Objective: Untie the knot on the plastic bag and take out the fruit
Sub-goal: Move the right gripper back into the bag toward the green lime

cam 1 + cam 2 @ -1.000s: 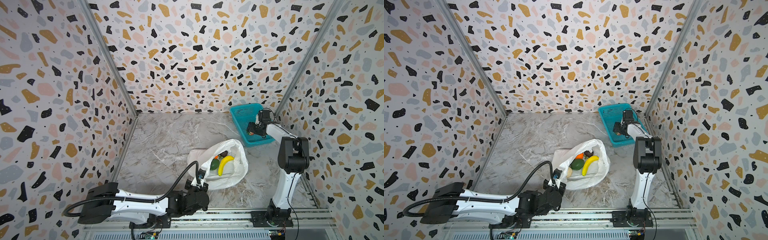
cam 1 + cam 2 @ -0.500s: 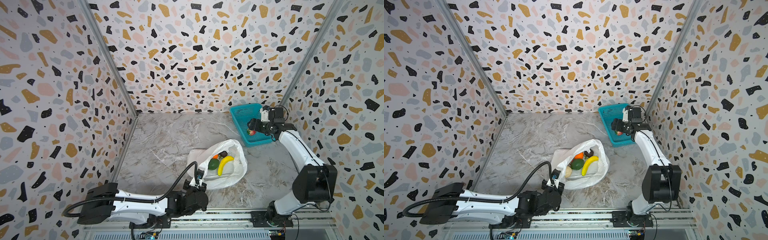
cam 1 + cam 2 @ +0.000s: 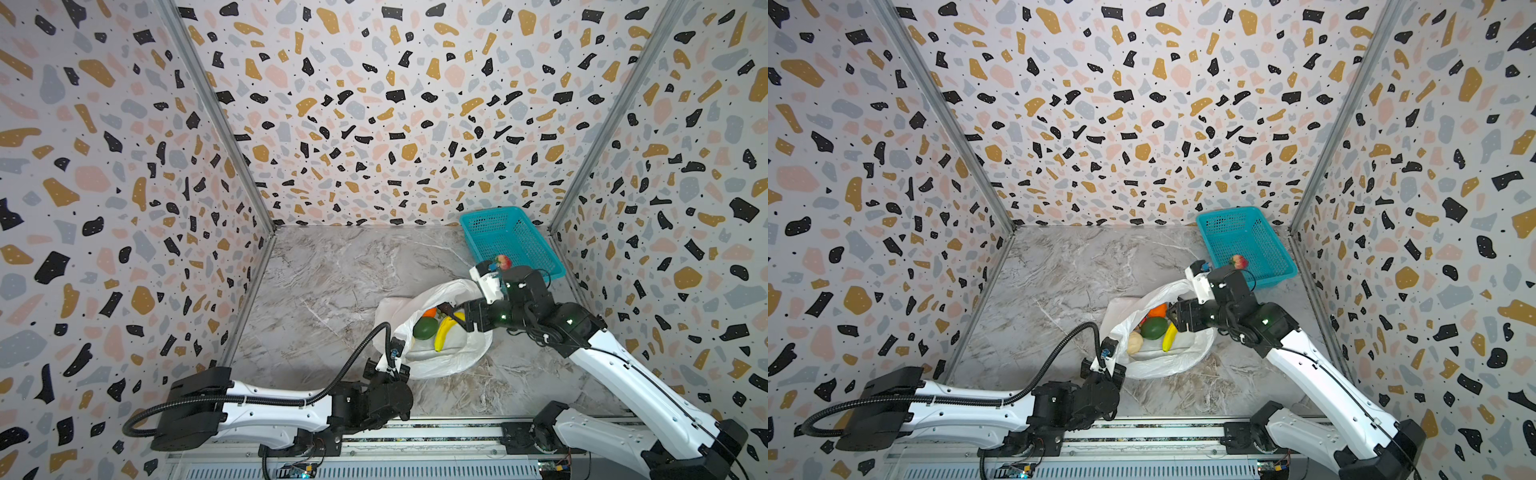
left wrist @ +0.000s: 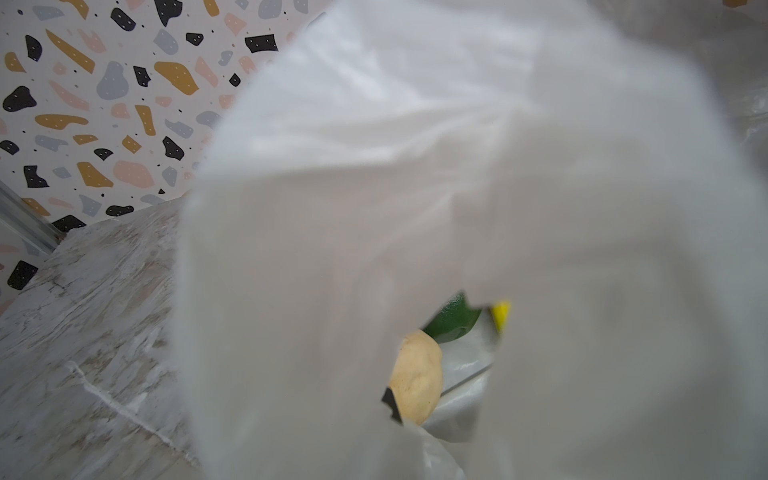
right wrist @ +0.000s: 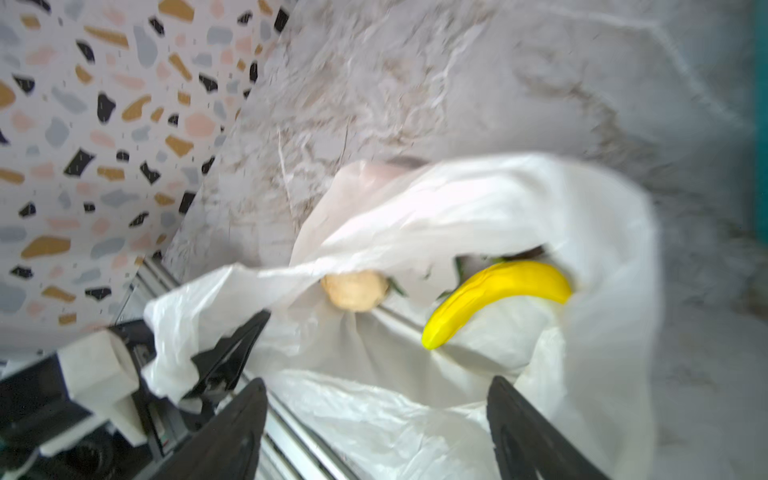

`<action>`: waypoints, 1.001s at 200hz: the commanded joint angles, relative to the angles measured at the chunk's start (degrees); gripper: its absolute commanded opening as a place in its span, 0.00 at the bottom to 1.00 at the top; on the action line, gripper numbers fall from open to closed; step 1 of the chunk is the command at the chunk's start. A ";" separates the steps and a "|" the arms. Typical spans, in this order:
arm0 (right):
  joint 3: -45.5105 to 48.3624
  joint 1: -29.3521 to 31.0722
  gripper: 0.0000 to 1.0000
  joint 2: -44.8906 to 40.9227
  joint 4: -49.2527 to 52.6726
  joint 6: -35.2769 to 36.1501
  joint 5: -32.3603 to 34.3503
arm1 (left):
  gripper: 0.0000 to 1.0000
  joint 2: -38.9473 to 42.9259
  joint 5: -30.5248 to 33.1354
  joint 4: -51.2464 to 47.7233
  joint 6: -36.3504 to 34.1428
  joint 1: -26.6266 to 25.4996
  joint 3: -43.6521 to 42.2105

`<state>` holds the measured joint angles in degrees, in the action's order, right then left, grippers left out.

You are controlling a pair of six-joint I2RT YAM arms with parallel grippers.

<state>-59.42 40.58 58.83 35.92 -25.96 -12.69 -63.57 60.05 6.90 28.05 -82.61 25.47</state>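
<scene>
Film of crinkly plastic bag [image 3: 453, 353] seems pinched in left tool [image 3: 399, 365]; right tool [image 5: 376, 386] gapes.

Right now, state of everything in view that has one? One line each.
plastic bag: untied, mouth open.
left gripper: shut on the bag's near edge.
right gripper: open, empty, over the bag's mouth.
banana: in the bag.
green fruit: in the bag.
beige fruit: in the bag.
orange fruit: in the bag.
teal basket: holds one fruit.
red fruit: in the basket.
</scene>
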 commanded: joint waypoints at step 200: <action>16.37 13.48 0.84 25.01 -39.49 -8.05 14.59 | 0.00 2.22 -3.76 -4.36 5.56 0.28 0.06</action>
<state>-40.18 54.46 81.12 0.89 -27.90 -0.14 -61.41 55.99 2.57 33.04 -82.61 25.47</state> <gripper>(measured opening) 0.825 0.047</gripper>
